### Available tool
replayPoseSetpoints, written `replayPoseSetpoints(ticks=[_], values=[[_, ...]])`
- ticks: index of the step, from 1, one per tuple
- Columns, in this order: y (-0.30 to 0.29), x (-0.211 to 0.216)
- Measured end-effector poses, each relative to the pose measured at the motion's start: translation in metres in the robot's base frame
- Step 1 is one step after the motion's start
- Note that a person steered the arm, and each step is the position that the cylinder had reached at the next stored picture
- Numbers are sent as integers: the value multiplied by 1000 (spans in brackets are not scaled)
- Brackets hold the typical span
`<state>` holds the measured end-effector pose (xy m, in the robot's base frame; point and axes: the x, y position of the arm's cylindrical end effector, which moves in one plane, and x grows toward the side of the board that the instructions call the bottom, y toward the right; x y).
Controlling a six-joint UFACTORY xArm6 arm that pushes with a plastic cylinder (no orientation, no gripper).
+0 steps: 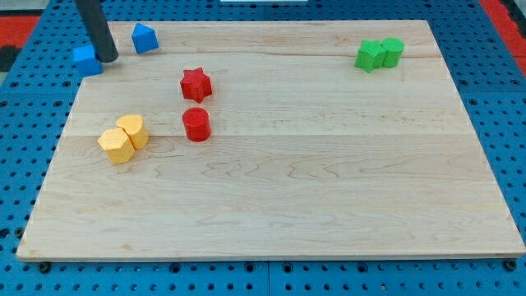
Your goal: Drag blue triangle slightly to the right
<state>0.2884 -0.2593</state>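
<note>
Tip parked between the two blue blocks, top-left of board.

My tip (108, 57) touches the right edge of a blue block (86, 60) (shape unclear, maybe a cube); the blue triangle (145, 38) sits just up-right of tip, w/ a small gap. No pincer on this rig, just a bare rod, nothing held. Judgement: tip needs to get round to triangle's left side, then push right.
</note>
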Motion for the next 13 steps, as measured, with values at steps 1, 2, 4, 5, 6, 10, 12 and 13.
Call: replayPoseSetpoints(ticks=[1, 2, 4, 5, 6, 10, 12, 13], values=[[27, 16], [17, 59], [-10, -29], [24, -56], [42, -56], [24, -56], [26, -56], [28, -56]])
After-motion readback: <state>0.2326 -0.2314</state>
